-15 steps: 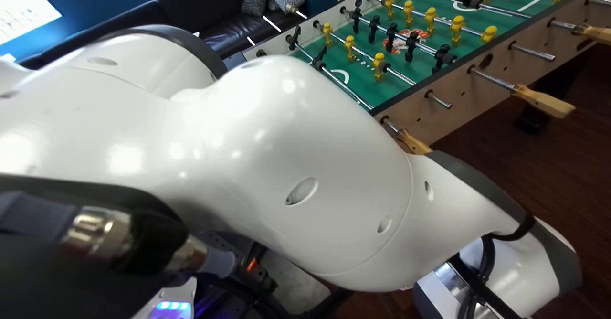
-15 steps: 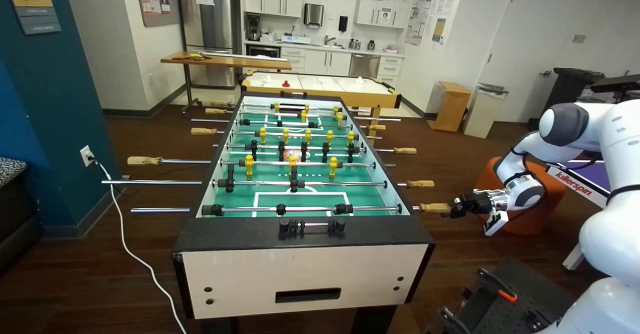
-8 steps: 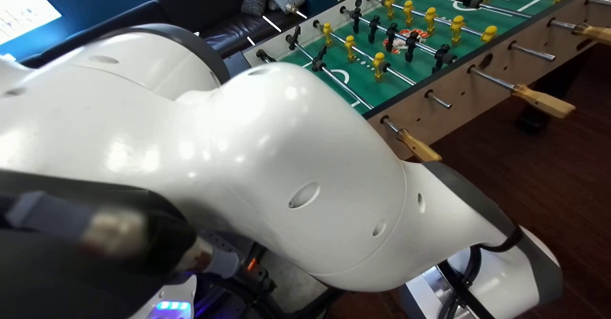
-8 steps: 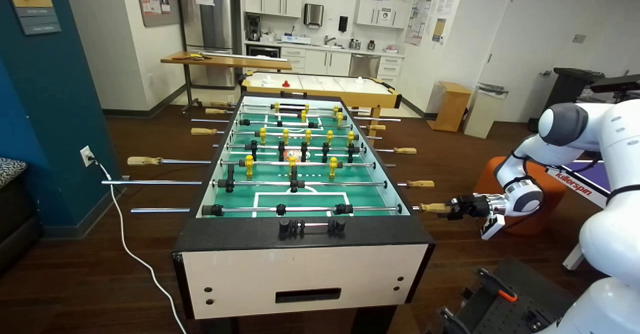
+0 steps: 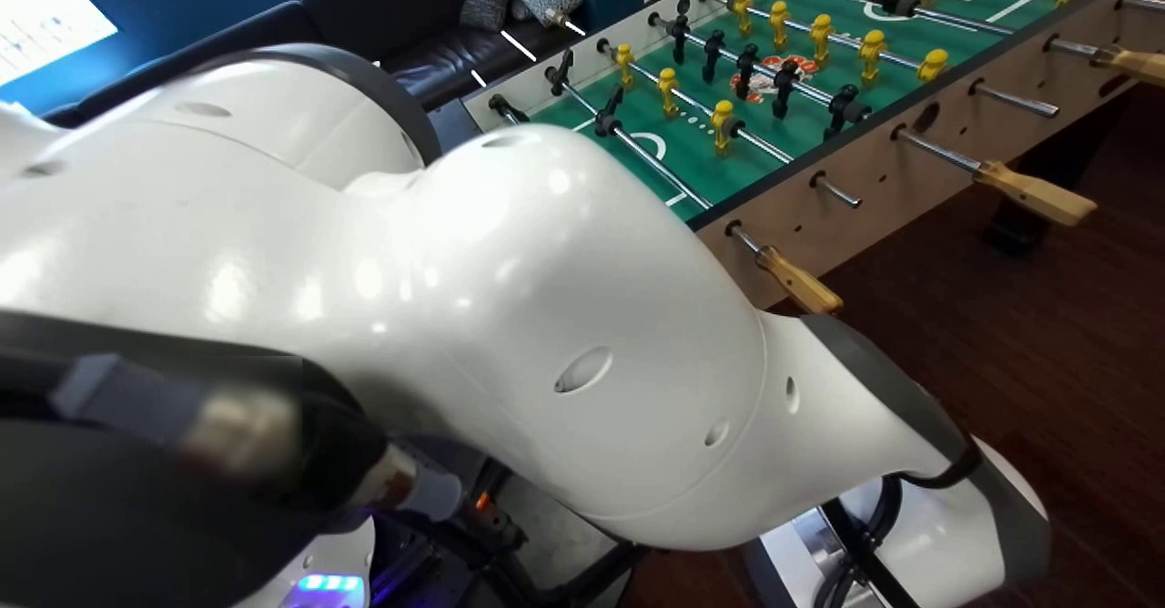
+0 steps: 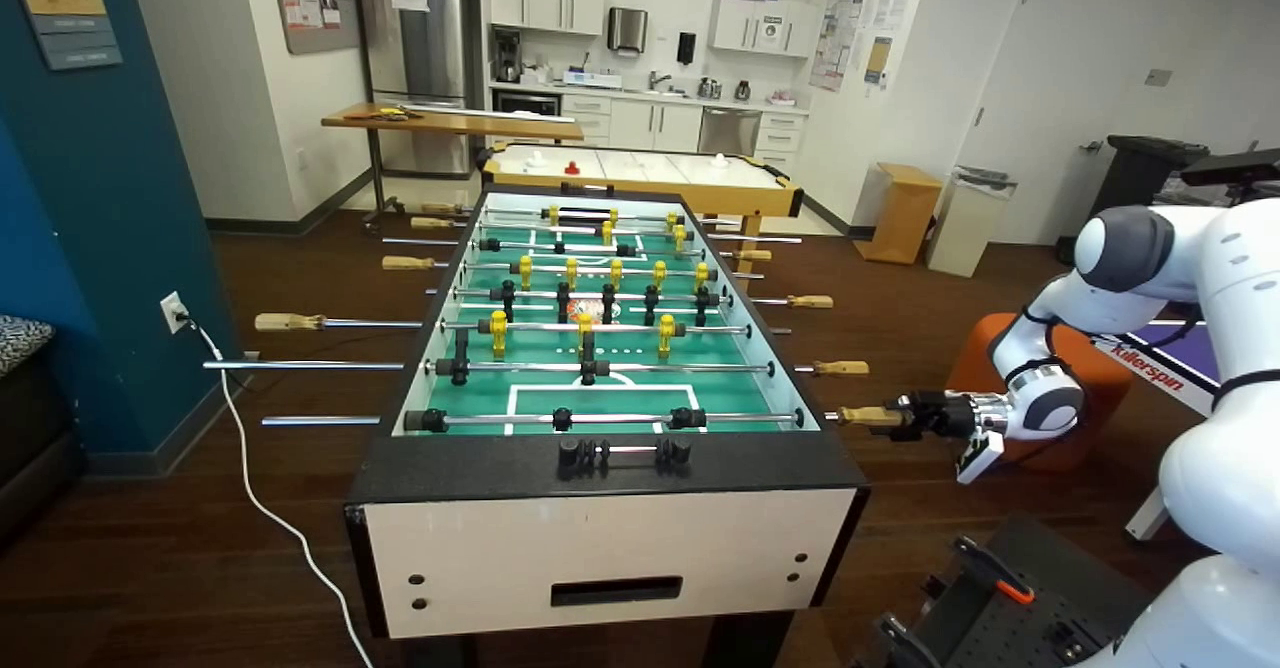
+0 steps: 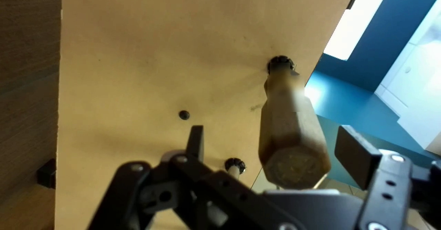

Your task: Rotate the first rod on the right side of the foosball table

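The foosball table (image 6: pixel 460 473) fills the middle of an exterior view; its pale side panel (image 7: pixel 137 68) fills much of the wrist view. The first rod (image 6: pixel 620 418) crosses the near end of the pitch and carries black figures. Its tan handle (image 6: pixel 866 415) sticks out on the right; it also shows in the wrist view (image 7: pixel 293 133), end face toward me. My gripper (image 6: pixel 897 416) is at the handle's outer end. In the wrist view the gripper (image 7: pixel 277 149) is open, its pads on either side of the handle with gaps. The arm hides this handle in an exterior view.
The second rod's handle (image 6: pixel 840 368) sits just beyond and shows in both exterior views (image 5: pixel 801 282). A bare rod end (image 5: pixel 837 191) and a longer handle (image 5: pixel 1038 194) follow. An orange seat (image 6: pixel 985 343) stands behind the wrist. The robot's dark base (image 6: pixel 1050 588) stands in front.
The forearm has shifted down and left in an exterior view, uncovering the end of the second handle. The gripper has levelled and moved slightly toward the first rod's handle. The rods and figures look the same.
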`<state>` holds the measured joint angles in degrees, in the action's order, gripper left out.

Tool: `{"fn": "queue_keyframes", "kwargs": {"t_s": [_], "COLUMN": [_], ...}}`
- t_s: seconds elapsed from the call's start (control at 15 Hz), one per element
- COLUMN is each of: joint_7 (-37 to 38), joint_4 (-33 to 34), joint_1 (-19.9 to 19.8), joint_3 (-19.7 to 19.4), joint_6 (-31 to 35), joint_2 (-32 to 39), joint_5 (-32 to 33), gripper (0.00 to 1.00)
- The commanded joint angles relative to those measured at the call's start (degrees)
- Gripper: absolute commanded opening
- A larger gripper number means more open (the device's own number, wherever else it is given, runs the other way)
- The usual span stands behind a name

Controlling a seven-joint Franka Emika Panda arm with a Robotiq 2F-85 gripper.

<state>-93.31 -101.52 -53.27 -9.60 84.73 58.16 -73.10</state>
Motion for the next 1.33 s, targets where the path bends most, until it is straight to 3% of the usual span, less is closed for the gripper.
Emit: {"fn": "queue_keyframes", "kwargs": {"t_s": [0.0,0.13,0.47,0.53,1.27], "joint_7": [-1.2,-1.0,-0.7,-0.5,20.4], "joint_4": [-1.3,-1.1,-1.0,-1.0,3.7], "joint_1": [1.2,1.4,1.7,1.9,2.4], "joint_3": [-1.1,-1.2,-1.7,-2.0,-2.6], "joint_6": [-1.8,-2.2,-4.2,-4.7,-11.2], "joint_2": [-1.0,-1.0,-1.1,-1.2,-0.1], "joint_5": [-0.9,-0.8,-0.4,0.2,6.8], "gripper": [0.72,0.61,0.22,0.18,0.18]}}
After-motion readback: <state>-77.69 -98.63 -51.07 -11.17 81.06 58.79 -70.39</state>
